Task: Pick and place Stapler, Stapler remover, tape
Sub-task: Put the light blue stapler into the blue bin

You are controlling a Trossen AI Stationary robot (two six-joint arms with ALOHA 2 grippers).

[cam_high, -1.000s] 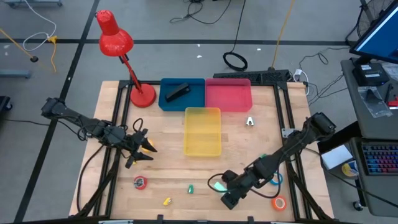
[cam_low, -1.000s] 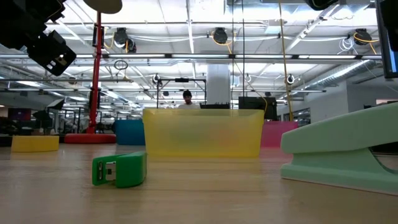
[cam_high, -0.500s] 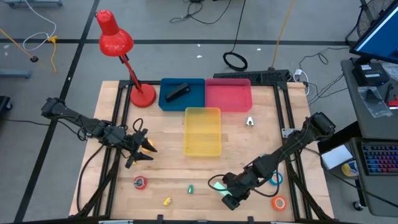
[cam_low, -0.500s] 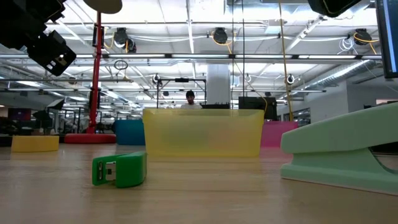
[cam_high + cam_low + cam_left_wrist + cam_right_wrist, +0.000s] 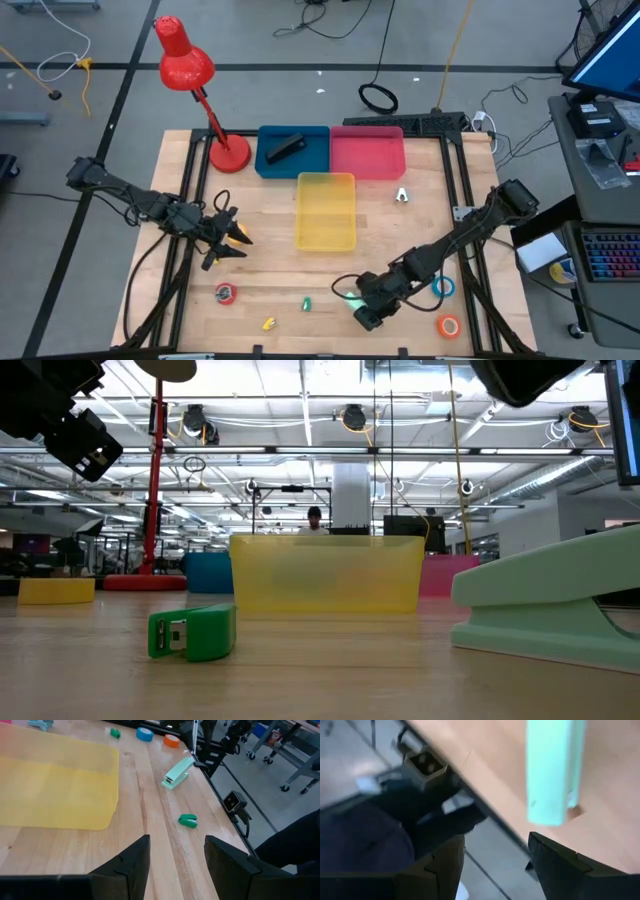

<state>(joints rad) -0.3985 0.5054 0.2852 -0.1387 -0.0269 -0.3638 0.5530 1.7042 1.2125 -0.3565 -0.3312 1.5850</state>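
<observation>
Left gripper (image 5: pixel 228 240), fingers spread, hovers over yellow-orange object left of yellow tray (image 5: pixel 326 211) | red tape (image 5: pixel 226 293), green piece (image 5: pixel 307 302) near front edge | right gripper (image 5: pixel 358 309), fingers spread, empty, above mint stapler (image 5: pixel 177 773) at front edge | blue tape (image 5: pixel 442 288), orange tape (image 5: pixel 447 325) at right corner

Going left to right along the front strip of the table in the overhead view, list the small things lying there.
Red tape roll → small yellow piece → small green piece → mint-green stapler, under the right claw → blue tape roll → orange tape roll, nearly level with the blue one.
</observation>
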